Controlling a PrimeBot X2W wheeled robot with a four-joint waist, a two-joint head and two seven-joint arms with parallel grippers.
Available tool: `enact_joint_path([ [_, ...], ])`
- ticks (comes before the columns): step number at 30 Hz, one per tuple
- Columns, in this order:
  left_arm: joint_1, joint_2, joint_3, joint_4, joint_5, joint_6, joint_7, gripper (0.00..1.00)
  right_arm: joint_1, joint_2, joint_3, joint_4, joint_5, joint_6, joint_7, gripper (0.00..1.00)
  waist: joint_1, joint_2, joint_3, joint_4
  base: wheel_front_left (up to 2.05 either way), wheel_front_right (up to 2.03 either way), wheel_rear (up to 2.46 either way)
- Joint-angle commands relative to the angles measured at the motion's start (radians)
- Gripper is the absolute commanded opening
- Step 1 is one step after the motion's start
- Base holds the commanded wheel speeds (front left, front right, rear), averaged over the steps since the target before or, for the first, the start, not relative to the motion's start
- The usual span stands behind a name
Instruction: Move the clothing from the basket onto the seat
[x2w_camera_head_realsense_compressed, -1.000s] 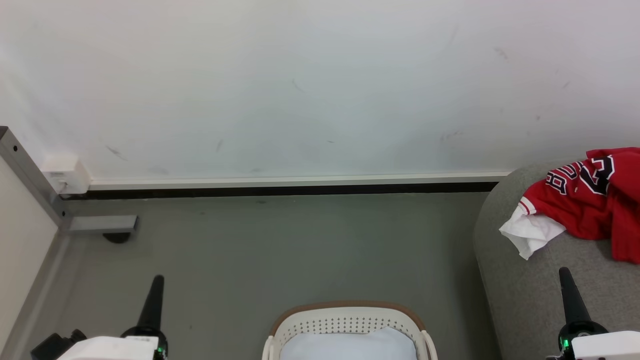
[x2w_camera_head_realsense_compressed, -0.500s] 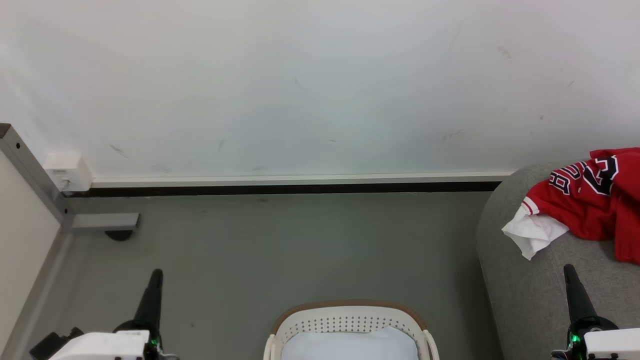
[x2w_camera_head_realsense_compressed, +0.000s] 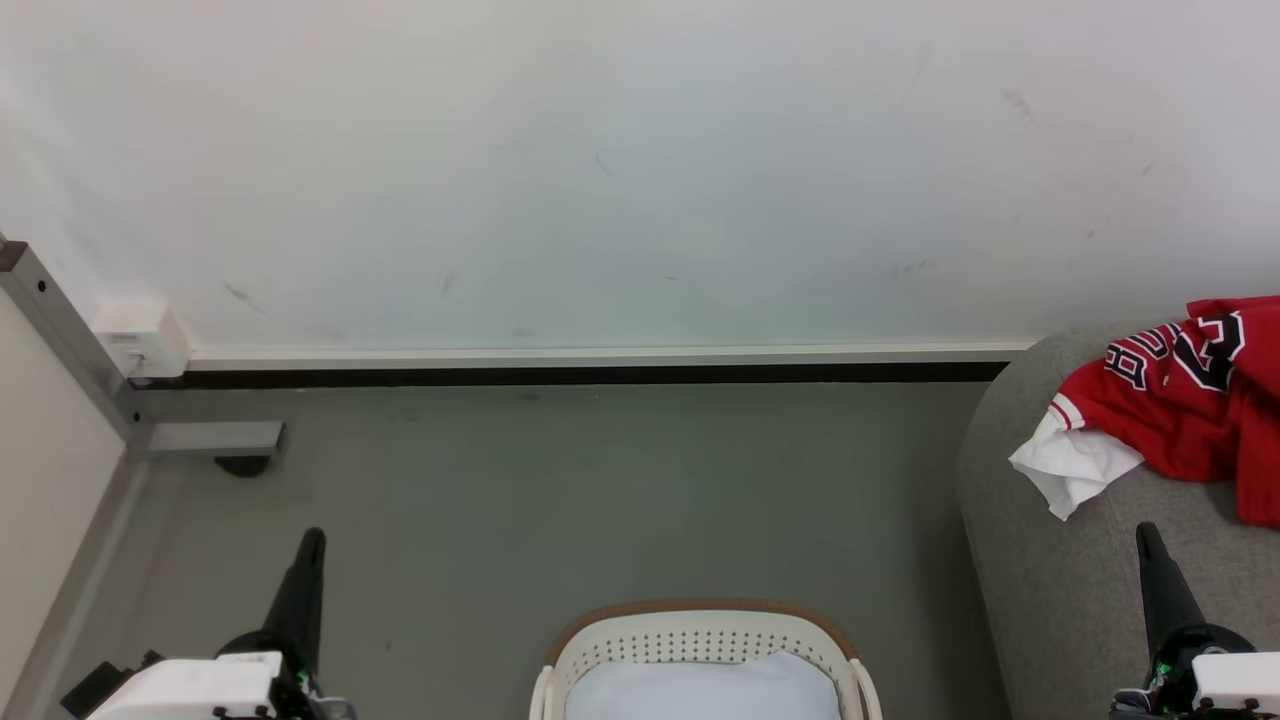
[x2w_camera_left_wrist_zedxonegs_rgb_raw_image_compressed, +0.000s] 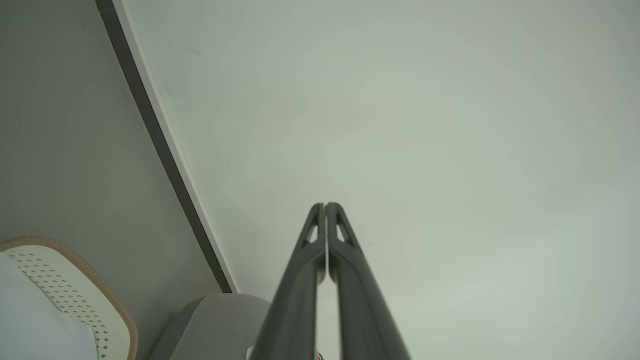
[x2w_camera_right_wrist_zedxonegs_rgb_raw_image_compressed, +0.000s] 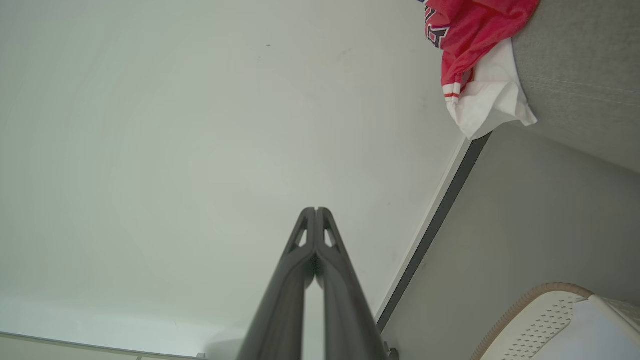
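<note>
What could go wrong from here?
The red jersey lies at the rounded end of the grey sofa, its white part lying near the edge; it may slide to the floor.
A pale blue cloth lies in the laundry basket; a further grab might take it by mistake.

On my head feed, the left gripper (x2w_camera_head_realsense_compressed: 312, 540) at seven o'clock and the right gripper (x2w_camera_head_realsense_compressed: 1146, 532) at five o'clock each look like a slim black cone on a rounded black collar with a small green light (x2w_camera_head_realsense_compressed: 1160, 668). The left wrist housing (x2w_camera_head_realsense_compressed: 180, 685) and right wrist housing (x2w_camera_head_realsense_compressed: 1235, 682) are white and boxy. Close up, the dark grey fingers (x2w_camera_left_wrist_zedxonegs_rgb_raw_image_compressed: 305, 285) have triangular cut-outs near their tips.
</note>
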Motion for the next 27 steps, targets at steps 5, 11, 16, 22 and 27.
enact_joint_path([
  [5, -0.016, 0.002, 0.008, -0.006, -0.043, 0.005, 0.01, 0.0, -0.015, -0.019, 0.007, -0.007, 0.054, -0.002, -0.004, 0.0, 0.0, 0.0, 0.001, 0.002, 0.0, 0.0, 0.0],
  [11, -0.019, 0.001, 0.012, -0.008, -0.082, 0.006, 0.022, 0.0, -0.017, -0.033, 0.017, -0.01, 0.111, -0.002, -0.007, 0.0, 0.0, 0.0, 0.003, 0.005, 0.0, 0.0, 0.0],
  [16, -0.021, 0.0, 0.015, -0.01, -0.116, 0.008, 0.03, 0.0, -0.019, -0.045, 0.027, -0.014, 0.152, -0.002, -0.011, 0.0, 0.0, 0.0, 0.004, 0.007, 0.0, 0.0, 0.0],
  [22, -0.021, 0.001, 0.015, -0.01, -0.112, 0.008, 0.03, 0.0, -0.018, -0.051, 0.037, -0.017, 0.16, -0.002, -0.02, 0.0, 0.0, 0.0, 0.004, 0.007, 0.0, 0.0, 0.0],
  [27, -0.021, 0.001, 0.015, -0.01, -0.112, 0.008, 0.03, 0.0, -0.019, -0.058, 0.046, -0.02, 0.166, -0.002, -0.027, 0.0, 0.0, 0.0, 0.004, 0.007, 0.0, 0.0, 0.0],
])
